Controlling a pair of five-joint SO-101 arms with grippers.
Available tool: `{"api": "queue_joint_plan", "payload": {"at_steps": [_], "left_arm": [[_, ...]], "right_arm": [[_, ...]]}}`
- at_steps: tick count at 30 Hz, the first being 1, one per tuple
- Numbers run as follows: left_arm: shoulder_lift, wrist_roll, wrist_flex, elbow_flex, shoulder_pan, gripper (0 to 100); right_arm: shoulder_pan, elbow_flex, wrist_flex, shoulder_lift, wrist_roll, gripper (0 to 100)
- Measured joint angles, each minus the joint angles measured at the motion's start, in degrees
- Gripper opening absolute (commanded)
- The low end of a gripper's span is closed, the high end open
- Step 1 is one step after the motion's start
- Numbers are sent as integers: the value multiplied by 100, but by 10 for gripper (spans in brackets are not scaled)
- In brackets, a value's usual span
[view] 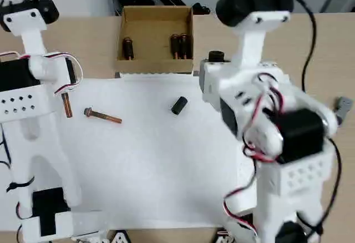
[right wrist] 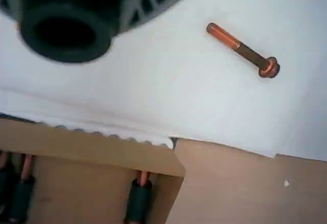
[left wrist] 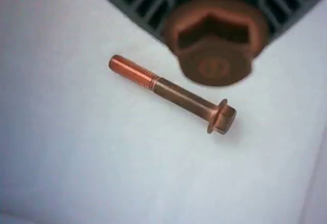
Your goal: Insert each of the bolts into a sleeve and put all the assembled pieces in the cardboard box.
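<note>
My left gripper (view: 65,97) is shut on a copper bolt (view: 67,106) that hangs over the left side of the white sheet; its hex head (left wrist: 214,42) shows close up in the left wrist view. A second copper bolt (view: 103,116) (left wrist: 171,93) (right wrist: 242,50) lies loose on the sheet just beside it. My right gripper (right wrist: 64,27) is shut on a black sleeve (view: 178,105) (right wrist: 64,32), bore toward the camera, above the sheet in front of the cardboard box (view: 155,65) (right wrist: 97,150). Several assembled pieces (view: 178,45) (right wrist: 138,198) lie in the box.
The white sheet (view: 155,165) covers the middle of the wooden table (view: 94,32). The box stands at the sheet's far edge. The right arm's body (view: 277,121) rises over the right side, with cables hanging from it.
</note>
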Motion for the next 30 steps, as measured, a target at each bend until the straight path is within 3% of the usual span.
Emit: {"api": "queue_joint_plan", "payload": {"at_steps": [5,13,30], "left_arm": [[0,0,0,0,0,5],[-334,0,0,9,0,5],[-1442,105,-185,563,791,5]], "right_arm": [[-9,475,26,-510,308,7],[-9,2523,-185,-1899,325,8],[0,7543,-3376,-5495,352,6]]}}
